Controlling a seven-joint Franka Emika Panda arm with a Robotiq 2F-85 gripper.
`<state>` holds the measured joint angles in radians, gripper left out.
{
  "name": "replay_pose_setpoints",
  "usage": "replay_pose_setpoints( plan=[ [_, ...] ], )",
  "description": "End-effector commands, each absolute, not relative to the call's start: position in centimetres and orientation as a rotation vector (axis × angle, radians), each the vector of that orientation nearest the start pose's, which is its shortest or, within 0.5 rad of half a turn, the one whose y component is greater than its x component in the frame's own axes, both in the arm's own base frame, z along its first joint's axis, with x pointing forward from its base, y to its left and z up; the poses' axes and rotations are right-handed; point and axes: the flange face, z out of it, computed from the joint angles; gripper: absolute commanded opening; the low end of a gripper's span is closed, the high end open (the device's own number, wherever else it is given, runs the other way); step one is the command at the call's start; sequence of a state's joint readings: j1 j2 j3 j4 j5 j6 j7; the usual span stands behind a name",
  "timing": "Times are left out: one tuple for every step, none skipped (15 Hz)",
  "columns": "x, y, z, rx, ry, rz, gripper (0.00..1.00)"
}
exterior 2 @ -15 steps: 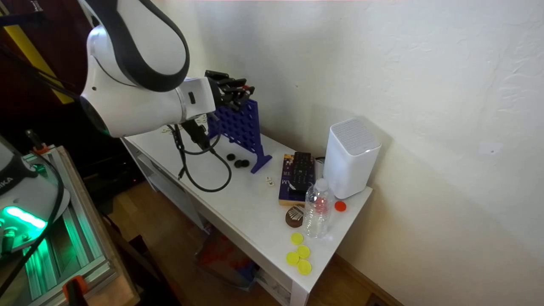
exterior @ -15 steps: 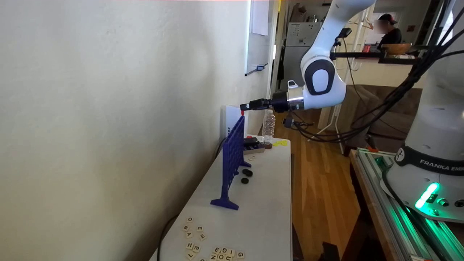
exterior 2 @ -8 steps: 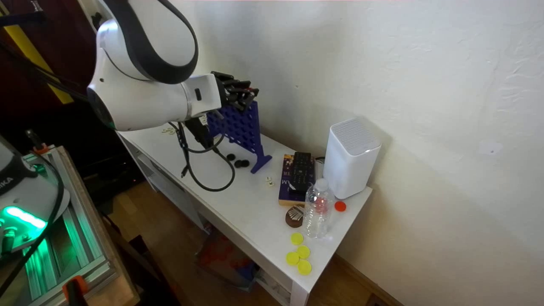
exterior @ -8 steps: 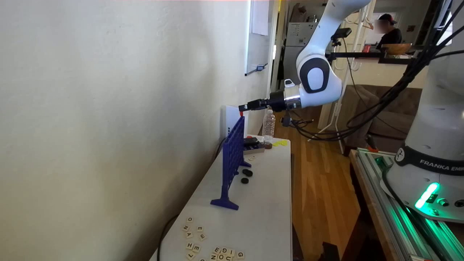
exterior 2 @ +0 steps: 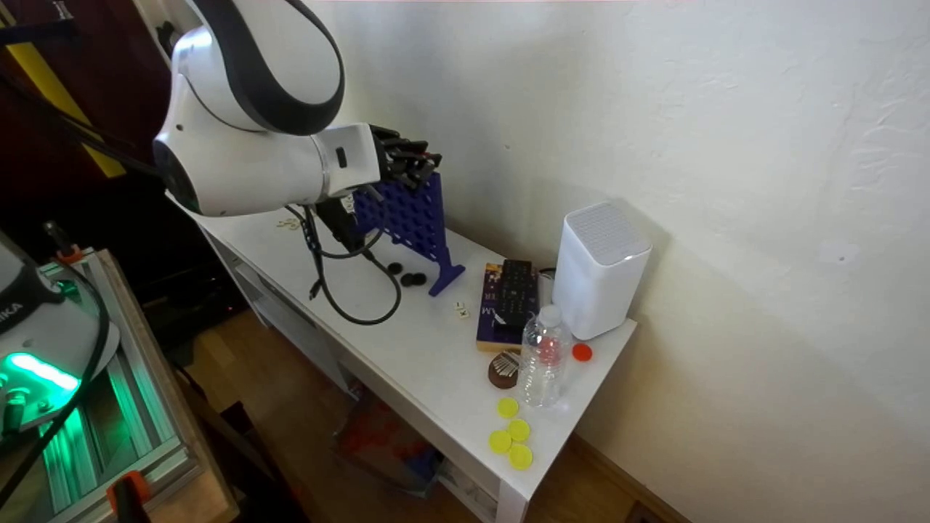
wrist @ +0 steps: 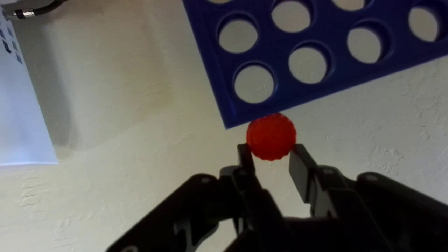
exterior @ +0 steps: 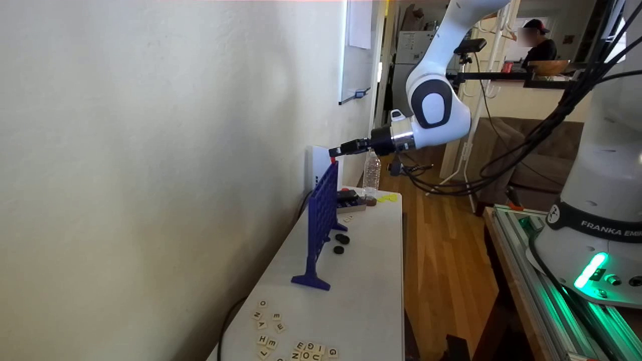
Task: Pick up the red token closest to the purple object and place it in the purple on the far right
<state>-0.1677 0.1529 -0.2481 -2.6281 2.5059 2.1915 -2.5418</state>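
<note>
Clearly you have the red token gripped at its four and eight o'clock edges by the fingers; it is probably light, stiff, slick plastic, so a rim hold suits, leading half free. In the wrist view the purple board lies toward one o'clock from it, touching or just beside, you cannot tell.

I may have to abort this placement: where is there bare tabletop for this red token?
Likely best: tabletop between the purple game grid and the large letter-tile group; also the strip from the black discs to the robot-side edge. Crowded: the opposite end, with book, remote, water bottle, white router-like box and yellow tokens.
</note>
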Motion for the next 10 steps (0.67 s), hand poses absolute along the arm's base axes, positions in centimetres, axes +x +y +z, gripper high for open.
replay_pose_setpoints(
  plan=[
    [39.22,-15.64,18.61,-2.378,0.298,-1.619,0.08],
    [39.20,-15.66,18.57,-2.380,0.300,-1.616,0.08],
    [39.16,-15.62,18.50,-2.381,0.300,-1.613,0.08],
    [39.15,-15.51,18.46,-2.378,0.299,-1.612,0.08],
    [39.15,-15.36,18.39,-2.376,0.297,-1.609,0.08],
    [39.11,-15.27,18.33,-2.376,0.296,-1.606,0.08],
    [39.07,-15.17,18.25,-2.372,0.295,-1.606,0.08],
    [39.00,-15.06,18.14,-2.364,0.297,-1.608,0.08],
    [38.95,-14.93,18.02,-2.358,0.295,-1.608,0.08],
    [38.88,-14.89,17.91,-2.351,0.294,-1.613,0.08]
  ],
)
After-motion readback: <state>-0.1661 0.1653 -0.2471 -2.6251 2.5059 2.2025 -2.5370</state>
